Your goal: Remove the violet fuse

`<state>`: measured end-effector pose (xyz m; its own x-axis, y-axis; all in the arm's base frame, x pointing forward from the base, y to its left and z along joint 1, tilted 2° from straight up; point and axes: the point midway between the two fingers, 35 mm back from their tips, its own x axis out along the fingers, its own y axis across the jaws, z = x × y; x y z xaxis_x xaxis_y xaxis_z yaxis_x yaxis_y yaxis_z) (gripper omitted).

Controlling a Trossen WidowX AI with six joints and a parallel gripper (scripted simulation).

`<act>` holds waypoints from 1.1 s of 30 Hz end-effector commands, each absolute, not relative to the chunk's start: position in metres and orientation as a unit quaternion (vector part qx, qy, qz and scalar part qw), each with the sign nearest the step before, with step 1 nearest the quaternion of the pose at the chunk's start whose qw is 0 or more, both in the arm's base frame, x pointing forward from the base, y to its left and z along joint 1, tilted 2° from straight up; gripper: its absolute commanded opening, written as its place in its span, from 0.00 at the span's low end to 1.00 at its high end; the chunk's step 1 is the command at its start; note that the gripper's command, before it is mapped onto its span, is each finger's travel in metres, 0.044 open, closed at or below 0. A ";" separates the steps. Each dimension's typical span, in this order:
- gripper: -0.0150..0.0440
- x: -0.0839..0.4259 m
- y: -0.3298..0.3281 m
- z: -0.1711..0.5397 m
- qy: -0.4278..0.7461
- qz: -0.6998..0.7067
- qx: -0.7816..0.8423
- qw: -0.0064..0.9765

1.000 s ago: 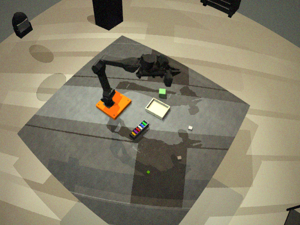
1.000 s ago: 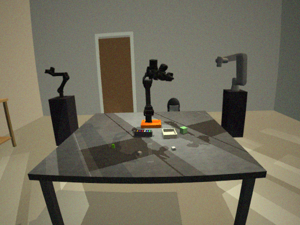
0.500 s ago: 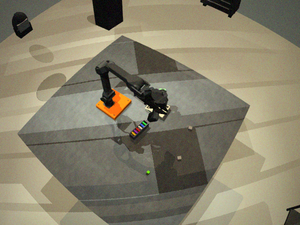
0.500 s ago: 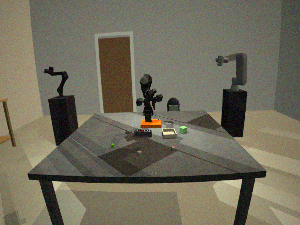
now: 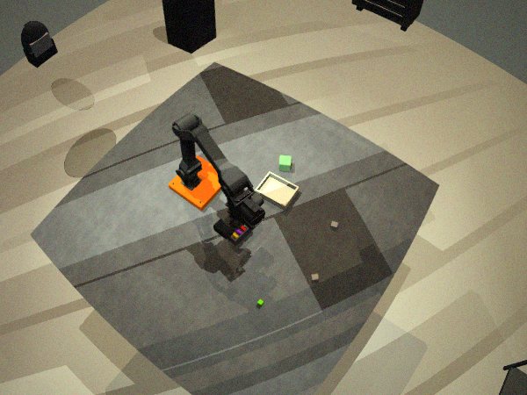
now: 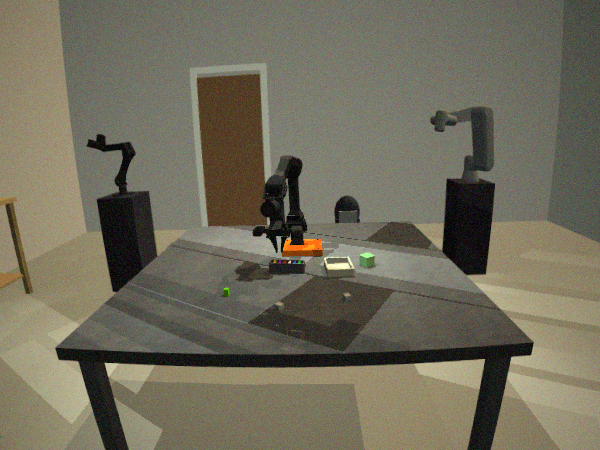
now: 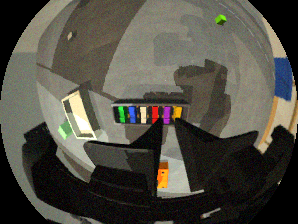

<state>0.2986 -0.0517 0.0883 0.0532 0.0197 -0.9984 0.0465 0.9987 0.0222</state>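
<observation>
Poised above the fuse block (image 6: pixel 287 266), the claw (image 6: pixel 274 243) has its fingers drawn nearly together with nothing between them, tips pointing down and apart from the block. From where I stand the violet fuse (image 7: pixel 166 113) sits seated in its slot, second from one end of the row, with a red one just beside it on one side and an orange one on the other. I judge it a light, stiff little blade of plastic, smooth on its faces and likely snug in its socket, so a firm pinch across the exposed top, on the two flat sides, looks the sensible hold; the neighbours crowd it closely, leaving scant room for the fingers. Only the wrist view separates the six colours and shows the dark fingers converging toward the row. Looking from overhead, the arm hides part of the block, though it places the tray (image 5: pixel 277 189) near the block on the tabletop (image 5: pixel 145 272). Seen from across the room, the height gap between claw and block shows.
</observation>
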 end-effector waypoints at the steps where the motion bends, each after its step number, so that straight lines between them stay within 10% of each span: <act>1: 0.38 0.287 -0.057 0.081 0.710 -0.025 0.025 0.703; 33: 0.38 0.290 -0.054 0.058 0.710 -0.024 0.025 0.704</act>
